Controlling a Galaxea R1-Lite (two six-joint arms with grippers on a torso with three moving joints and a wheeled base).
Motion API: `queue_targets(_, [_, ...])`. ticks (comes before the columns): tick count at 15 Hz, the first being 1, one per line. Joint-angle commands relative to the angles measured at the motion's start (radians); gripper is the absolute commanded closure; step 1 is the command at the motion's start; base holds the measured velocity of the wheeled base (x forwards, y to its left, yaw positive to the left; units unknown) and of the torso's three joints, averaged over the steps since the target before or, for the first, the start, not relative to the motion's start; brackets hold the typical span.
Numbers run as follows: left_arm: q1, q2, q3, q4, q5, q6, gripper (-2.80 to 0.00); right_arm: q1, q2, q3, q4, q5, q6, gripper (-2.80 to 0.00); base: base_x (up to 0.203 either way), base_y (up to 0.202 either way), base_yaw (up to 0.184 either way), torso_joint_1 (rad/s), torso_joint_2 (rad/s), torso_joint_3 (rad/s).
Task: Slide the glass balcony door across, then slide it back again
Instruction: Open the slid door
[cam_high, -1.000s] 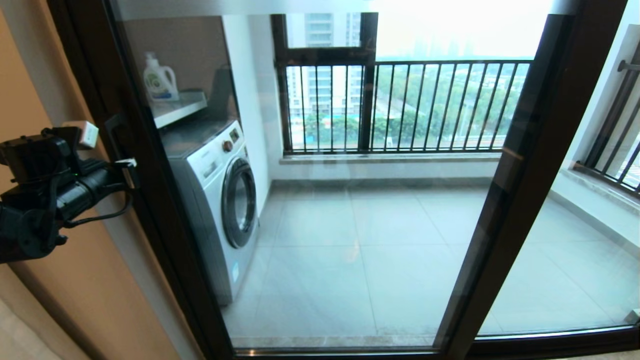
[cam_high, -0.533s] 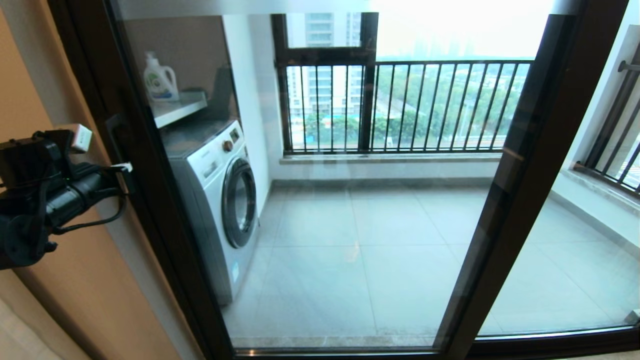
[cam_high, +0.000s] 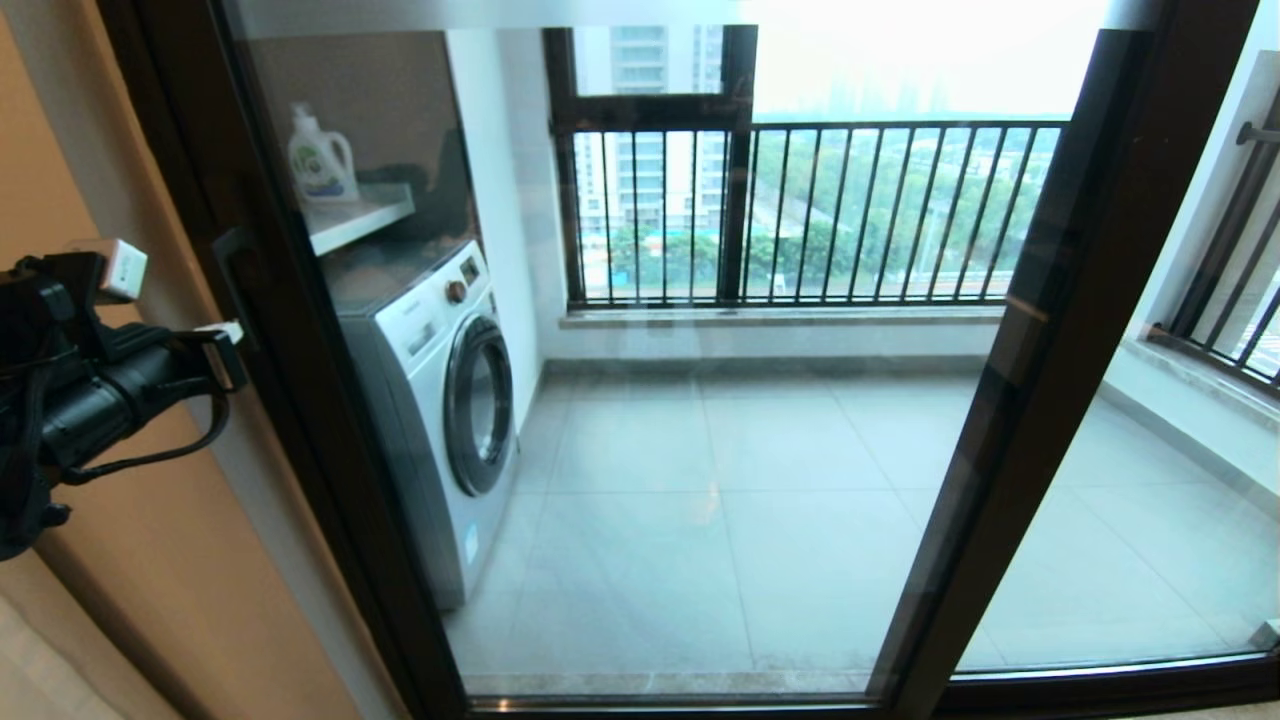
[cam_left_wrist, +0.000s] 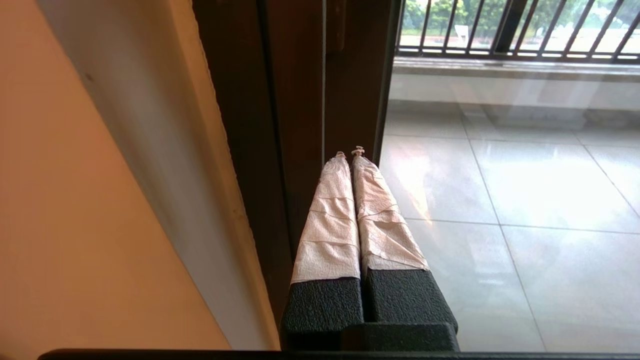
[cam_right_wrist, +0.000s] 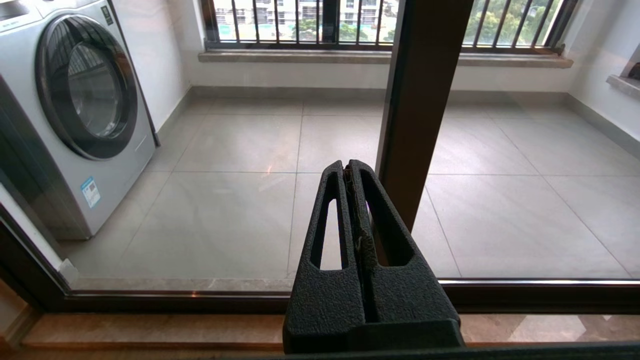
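Note:
The glass balcony door (cam_high: 750, 450) stands in front of me, a clear pane in a dark-brown frame, with its edge upright (cam_high: 300, 420) against the wall side on the left. A dark bar handle (cam_high: 234, 268) sits on that upright. My left gripper (cam_high: 230, 340) hangs just left of the upright below the handle, shut with nothing in it. In the left wrist view its taped fingers (cam_left_wrist: 330, 220) point at the door's upright (cam_left_wrist: 350, 75). My right gripper (cam_right_wrist: 348, 167) is shut and empty, low before the glass; it does not show in the head view.
Behind the glass stand a washing machine (cam_high: 440, 400) and a detergent bottle (cam_high: 318, 160) on a shelf (cam_high: 365, 215). A barred railing (cam_high: 850, 210) closes the balcony. An orange wall (cam_high: 130, 580) is at my left. A second dark upright (cam_high: 1020, 400) and the floor track (cam_high: 1100, 685) frame the right.
My left arm has drawn back to the left, and its fingertips have come away from the door's edge upright. The door itself has not moved.

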Motion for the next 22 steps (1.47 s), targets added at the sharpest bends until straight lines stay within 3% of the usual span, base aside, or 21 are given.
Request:
queue_targets(1, [0.001,-0.037,0.016,-0.005,-0.002,0.001,0.00,0.000,0.001,0.012,0.000,0.000,0.001,0.00,0.000,0.000,0.000,0.000,0.00,0.000])
queue_targets(7, [0.049,-0.029,-0.037,-0.005,-0.006,-0.023,0.00,0.000,0.001,0.012,0.000,0.000,-0.001,0.00,0.000,0.000,0.000,0.000,0.00,0.000])
queue_targets(16, [0.064,0.203,-0.363,0.021,0.003,-0.012,0.00,0.000,0.001,0.012,0.000,0.000,-0.001,0.00,0.000,0.000,0.000,0.000,0.00,0.000])
queue_targets(22, [0.017,0.210,-0.385,0.023,-0.001,0.015,0.00,0.000,0.001,0.012,0.000,0.000,0.001,0.00,0.000,0.000,0.000,0.000,0.00,0.000])
